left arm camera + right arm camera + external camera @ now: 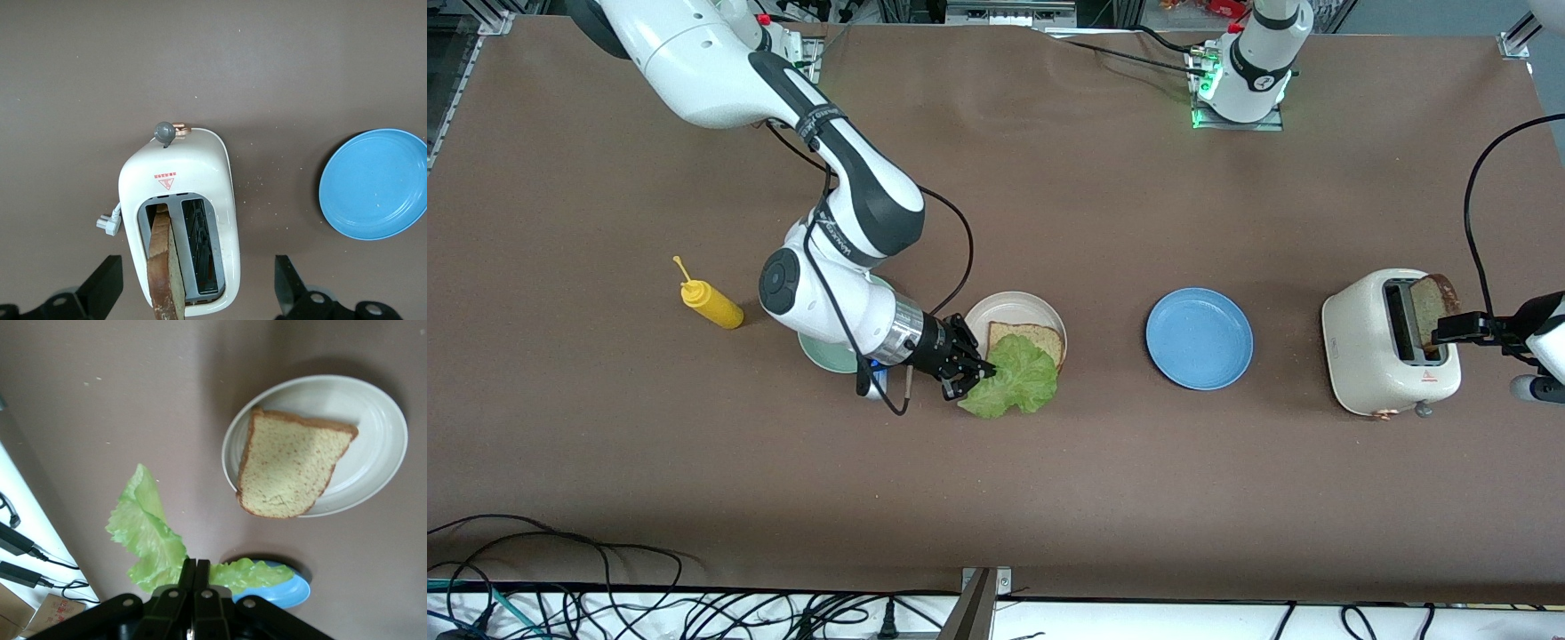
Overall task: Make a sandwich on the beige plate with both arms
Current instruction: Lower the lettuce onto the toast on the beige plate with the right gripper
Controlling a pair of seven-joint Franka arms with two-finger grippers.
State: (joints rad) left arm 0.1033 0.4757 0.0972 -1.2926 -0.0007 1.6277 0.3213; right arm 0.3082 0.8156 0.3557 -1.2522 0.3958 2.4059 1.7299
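Since lettuce (1012, 378) tops bread (1040, 338) next, right hand (971, 373) pinches it mid-frame over beige plate (996, 307); left hand (200, 287) gapes empty, frame right, w/ toaster (1369, 347) slice (1432, 307) between fingers.

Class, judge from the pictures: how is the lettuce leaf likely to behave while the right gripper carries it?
Probably floppy: the lettuce leaf droops and folds away from the right gripper, pinched shut at one edge. Likely light, hanging from that small pinch. Its ruffled edges might tear.

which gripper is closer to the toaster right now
Left. The left gripper hangs open directly over the toaster and the bread slice in its slot. The right gripper is shut on the lettuce leaf over the beige plate.
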